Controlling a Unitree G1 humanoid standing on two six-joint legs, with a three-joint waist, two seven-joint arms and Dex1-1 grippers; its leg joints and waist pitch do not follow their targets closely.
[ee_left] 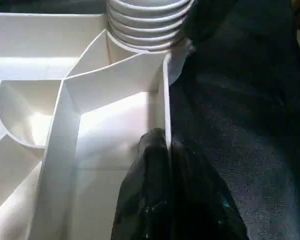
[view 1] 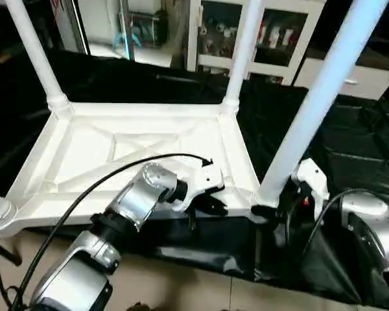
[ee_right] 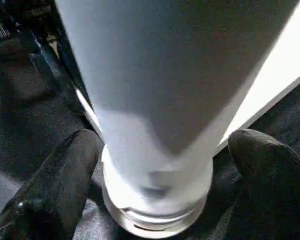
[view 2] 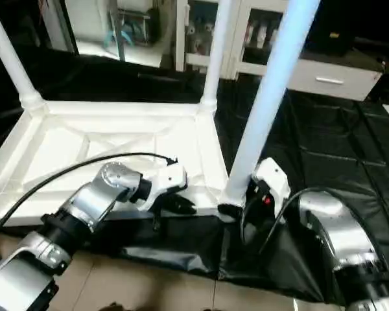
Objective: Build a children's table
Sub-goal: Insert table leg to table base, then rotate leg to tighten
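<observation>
The white tabletop [view 1: 142,111] lies upside down on black cloth, its X-braced ribs facing up. Legs stand in the far left corner [view 1: 35,52], the far right corner [view 1: 243,52] and the near right corner [view 1: 318,97]. My left gripper [view 1: 211,206] is at the near rim, shut on the thin rim wall [ee_left: 166,100], one black finger [ee_left: 150,200] on each side of it. My right gripper [view 1: 272,210] is open around the base of the near right leg [ee_right: 155,100]; its fingers [ee_right: 65,170] stand apart from the leg on both sides.
Black cloth [view 1: 350,142] covers the work table under and to the right of the tabletop. Pale tiled floor [view 1: 181,285] lies in front. A white cabinet with glass doors [view 1: 272,32] stands behind. A black cable [view 1: 84,194] arches over my left forearm.
</observation>
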